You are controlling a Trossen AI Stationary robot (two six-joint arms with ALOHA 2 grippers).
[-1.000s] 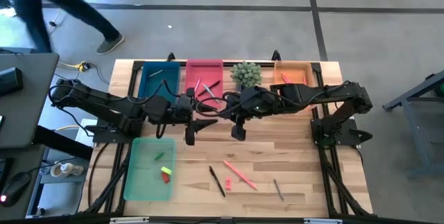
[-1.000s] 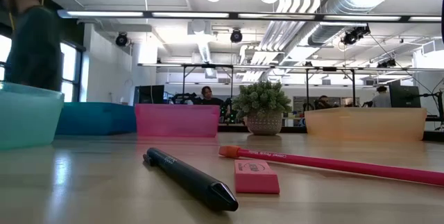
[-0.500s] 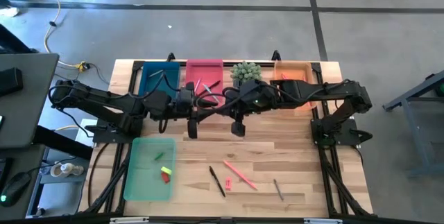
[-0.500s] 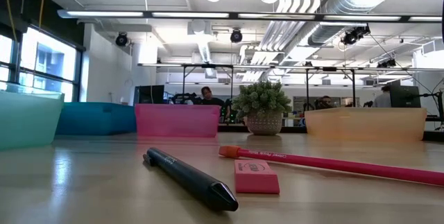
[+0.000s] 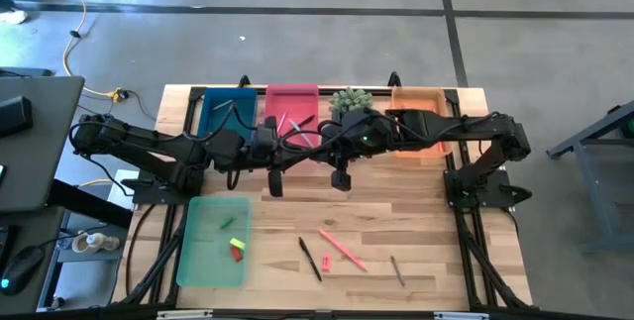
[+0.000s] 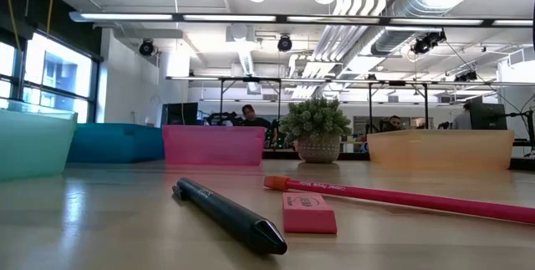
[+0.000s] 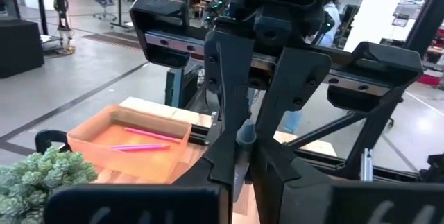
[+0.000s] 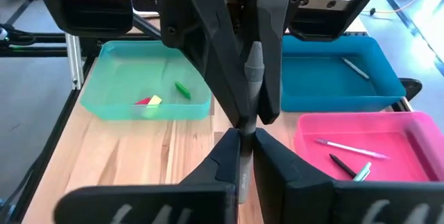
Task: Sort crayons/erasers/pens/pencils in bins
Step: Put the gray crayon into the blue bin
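A thin grey stick [image 8: 253,68] hangs in the air between my two grippers, near the pink bin's [image 5: 290,102] near edge. My left gripper [image 5: 298,150] reaches in from the table's left and my right gripper [image 5: 317,148] from the right; both are shut on the stick. The teal-blue bin [image 5: 226,112] holds a grey stick and the orange bin [image 5: 416,102] holds pink sticks. The pale-green bin [image 5: 213,241] holds green, yellow and red erasers [image 8: 154,100]. On the table lie a black pen [image 6: 230,214], a pink eraser [image 6: 309,213], a pink pencil [image 6: 401,197] and a grey pencil [image 5: 396,270]. My left gripper pinches the grey stick between its two fingers [image 8: 208,50] near one end [image 8: 254,78]. The fingers come level from the table's left. The stick is clear of the table. My right gripper pinches the stick's other end [image 7: 243,137] between its two fingers [image 7: 223,71], coming at a downward slant from the table's right. The stick runs roughly along the fingers, from one gripper to the other.
A small potted plant [image 5: 350,102] stands between the pink and orange bins, close behind my right arm. The bins line the far edge, and the pale-green bin stands at the near left. People sit in the room beyond the table.
My left gripper has closed its fingers onto the stick that my right gripper holds. Both grippers have drifted slightly toward the far edge. A person walking past the far left of the table has left the view.
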